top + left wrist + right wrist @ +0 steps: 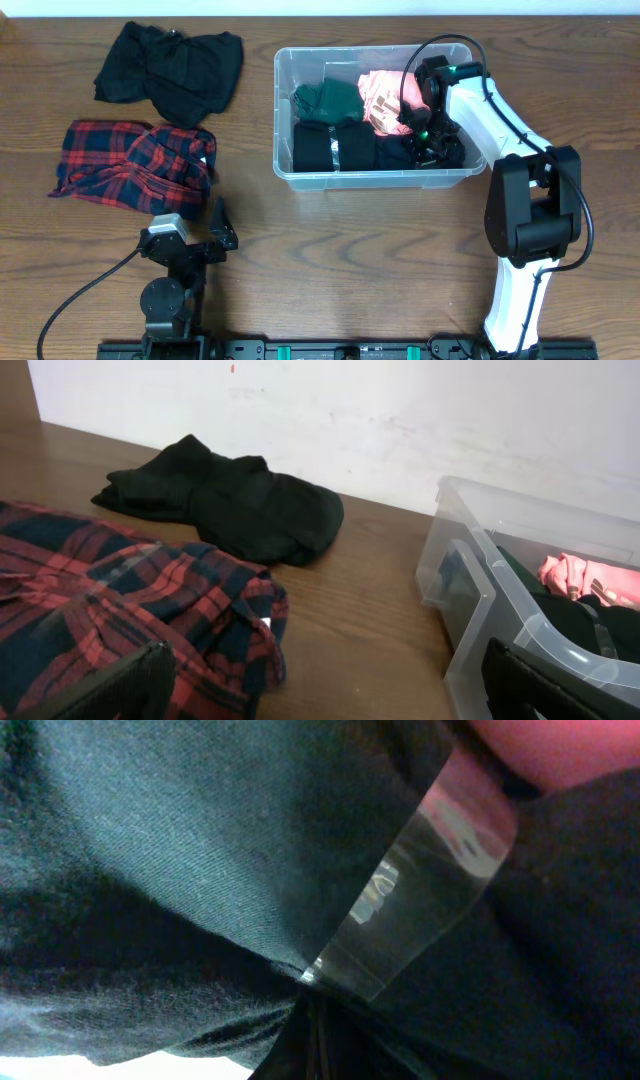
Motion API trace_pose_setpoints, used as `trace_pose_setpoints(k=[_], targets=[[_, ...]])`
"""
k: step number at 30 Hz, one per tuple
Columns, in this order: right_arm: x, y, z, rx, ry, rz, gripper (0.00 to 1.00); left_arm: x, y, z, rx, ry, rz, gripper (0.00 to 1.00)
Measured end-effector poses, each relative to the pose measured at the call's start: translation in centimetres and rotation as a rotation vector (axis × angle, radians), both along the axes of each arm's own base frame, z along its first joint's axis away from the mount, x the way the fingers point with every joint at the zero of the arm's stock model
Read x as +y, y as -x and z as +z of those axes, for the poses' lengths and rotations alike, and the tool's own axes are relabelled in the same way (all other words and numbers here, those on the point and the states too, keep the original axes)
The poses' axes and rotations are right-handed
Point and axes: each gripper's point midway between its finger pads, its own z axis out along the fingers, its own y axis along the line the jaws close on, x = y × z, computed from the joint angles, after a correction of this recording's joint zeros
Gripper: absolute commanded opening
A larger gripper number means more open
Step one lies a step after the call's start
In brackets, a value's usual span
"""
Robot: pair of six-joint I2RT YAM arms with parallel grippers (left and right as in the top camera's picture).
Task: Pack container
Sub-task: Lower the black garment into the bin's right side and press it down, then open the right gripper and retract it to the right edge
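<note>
Dark cloth (200, 850) fills the right wrist view, pressed against the black fingers (420, 900) of the right tool (428, 135). That tool is shut. Only the overhead view shows it sunk in the right end of the single container (283, 110), with one pink garment (380, 95) just beside it and one green garment (325, 97) farther off. The left tool (218, 232) is spread wide, well above the counter (350, 260). Ahead of it lie two loose garments, one plaid shirt (130, 165) and one black garment (170, 65).
</note>
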Motion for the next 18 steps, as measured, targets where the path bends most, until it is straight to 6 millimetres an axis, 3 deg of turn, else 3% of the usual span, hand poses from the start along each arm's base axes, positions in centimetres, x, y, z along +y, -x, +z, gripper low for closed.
trace_pose_setpoints(k=[4,6,9,11,12,14,18], targets=[[0.4,-0.6,1.7,-0.013,-0.017,-0.005,0.01,0.0,0.0,0.0,0.000,0.000,0.000,0.98],[0.9,-1.5,3.2,-0.049,-0.043,-0.010,0.09,0.0,0.0,0.0,0.000,0.000,0.000,0.98],[1.7,-3.0,7.0,-0.141,-0.087,-0.024,0.49,0.0,0.0,0.0,0.000,0.000,0.000,0.98],[2.0,-4.4,10.8,-0.252,-0.123,-0.034,0.64,0.0,0.0,0.0,0.000,0.000,0.000,0.98],[2.1,-5.0,12.8,-0.312,-0.144,-0.044,0.78,0.0,0.0,0.0,0.000,0.000,0.000,0.98],[1.8,-6.2,17.0,-0.440,-0.183,-0.079,0.96,0.0,0.0,0.0,0.000,0.000,0.000,0.98],[-2.5,-8.5,25.0,-0.705,-0.233,-0.224,0.99,0.0,0.0,0.0,0.000,0.000,0.000,0.98]])
